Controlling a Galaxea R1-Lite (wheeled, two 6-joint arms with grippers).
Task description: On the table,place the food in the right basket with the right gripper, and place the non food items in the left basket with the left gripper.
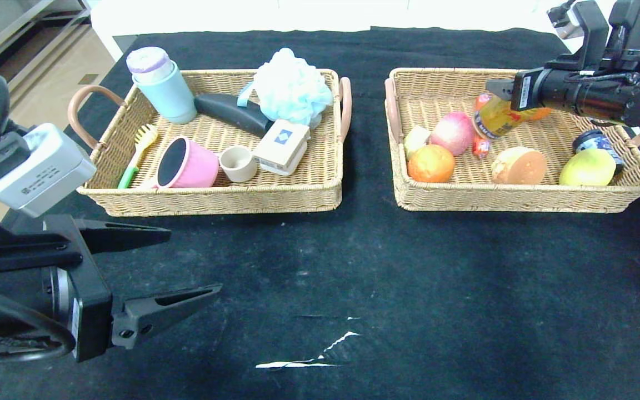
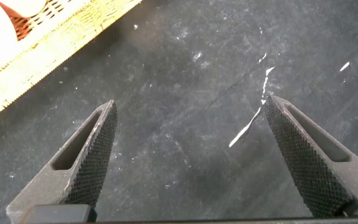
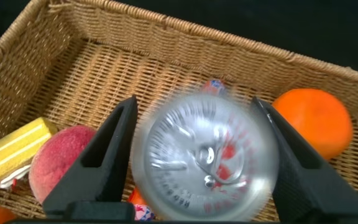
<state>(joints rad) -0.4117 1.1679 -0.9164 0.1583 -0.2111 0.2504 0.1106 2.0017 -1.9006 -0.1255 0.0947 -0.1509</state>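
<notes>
My right gripper point(image 1: 499, 95) hovers over the right basket point(image 1: 520, 200). The gold can point(image 1: 495, 118), let go, falls tilted from its fingertips. In the right wrist view the can's silver top point(image 3: 204, 158) fills the gap between the fingers point(image 3: 114, 149) and is blurred, while the fingers and wicker are sharp. The jaws stand wide beside it. The tuber point(image 1: 519, 165), lemon point(image 1: 586, 166) and sausage stick point(image 1: 481, 146) lie in this basket. The pink saucepan point(image 1: 186, 162) and card box point(image 1: 282, 145) lie in the left basket point(image 1: 214, 200). My left gripper point(image 1: 195, 261) is open and empty over the black cloth point(image 2: 185, 143).
The right basket also holds an orange point(image 1: 431, 163), a peach point(image 1: 452, 132), a yellow block point(image 1: 416, 140) and a dark jar point(image 1: 595, 141). The left basket holds a blue bottle point(image 1: 161, 83), a bath sponge point(image 1: 292, 86), a brush and a cup. A white tear point(image 1: 309, 355) marks the cloth.
</notes>
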